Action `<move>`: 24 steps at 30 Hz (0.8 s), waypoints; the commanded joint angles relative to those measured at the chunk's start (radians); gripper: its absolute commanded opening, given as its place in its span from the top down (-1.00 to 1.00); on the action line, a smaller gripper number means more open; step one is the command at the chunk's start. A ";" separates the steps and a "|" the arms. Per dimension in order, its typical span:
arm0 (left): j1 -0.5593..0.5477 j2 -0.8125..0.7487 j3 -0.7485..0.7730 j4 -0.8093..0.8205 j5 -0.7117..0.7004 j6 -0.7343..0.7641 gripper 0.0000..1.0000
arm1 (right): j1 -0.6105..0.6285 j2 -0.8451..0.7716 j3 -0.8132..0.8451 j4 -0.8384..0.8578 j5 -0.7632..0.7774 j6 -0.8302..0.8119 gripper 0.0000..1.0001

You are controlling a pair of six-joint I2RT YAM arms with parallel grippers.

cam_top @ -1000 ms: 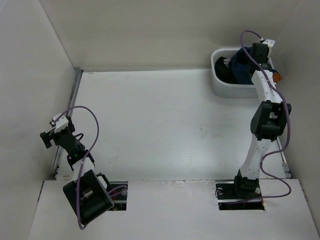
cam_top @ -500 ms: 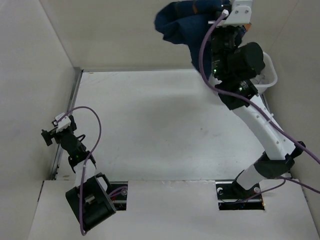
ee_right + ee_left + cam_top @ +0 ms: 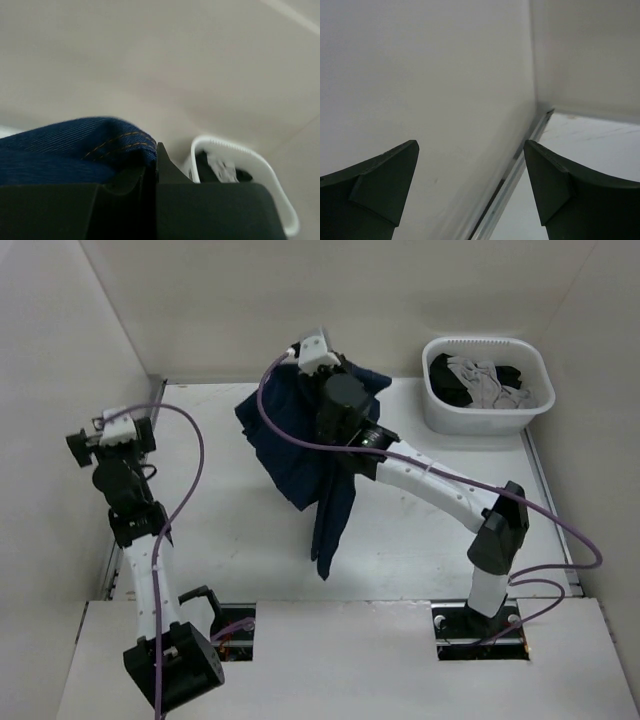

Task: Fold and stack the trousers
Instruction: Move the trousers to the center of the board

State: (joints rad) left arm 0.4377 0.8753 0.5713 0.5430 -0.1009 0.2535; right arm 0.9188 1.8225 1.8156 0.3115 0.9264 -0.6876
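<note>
the top view shows the trousers [image 3: 298, 445] hanging over the bench [image 3: 220, 500], toward 12 o'clock. its wrist view also shows the right hand [image 3: 156, 172] pinching them. the left hand [image 3: 471, 155] is spread wide.

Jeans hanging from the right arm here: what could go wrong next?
1. The right gripper pinches only a small fold at a stitched seam; the jeans could slip free.
2. They hang bunched, one leg dangling toward the table, with the open left gripper far off by the wall; they may land crumpled.
3. The right arm's purple cable crosses the fabric and might snag.
</note>
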 commanded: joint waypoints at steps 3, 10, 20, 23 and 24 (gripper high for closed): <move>-0.070 0.137 0.508 -0.617 0.450 -0.195 -0.64 | 0.047 -0.130 -0.039 -0.144 0.112 0.149 0.96; -0.190 0.241 0.641 -0.802 0.501 -0.215 -0.62 | 0.205 0.007 0.248 -0.850 -0.252 0.625 0.12; -0.571 0.369 0.491 -1.155 0.396 0.064 -0.48 | -0.210 -0.293 -0.206 -0.692 -0.723 1.083 -1.00; -0.723 0.376 0.405 -1.086 0.301 0.069 -0.49 | -0.347 -0.327 -0.336 -0.696 -0.692 1.071 -1.00; -0.783 0.389 0.386 -1.060 0.271 0.070 -0.50 | -0.388 -0.318 -0.367 -0.695 -0.695 1.062 -1.00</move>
State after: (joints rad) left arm -0.1818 1.2503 1.0367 -0.5083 0.2848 0.2523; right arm 0.6144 1.5555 1.5269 -0.4381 0.2432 0.3290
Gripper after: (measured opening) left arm 0.745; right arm 0.998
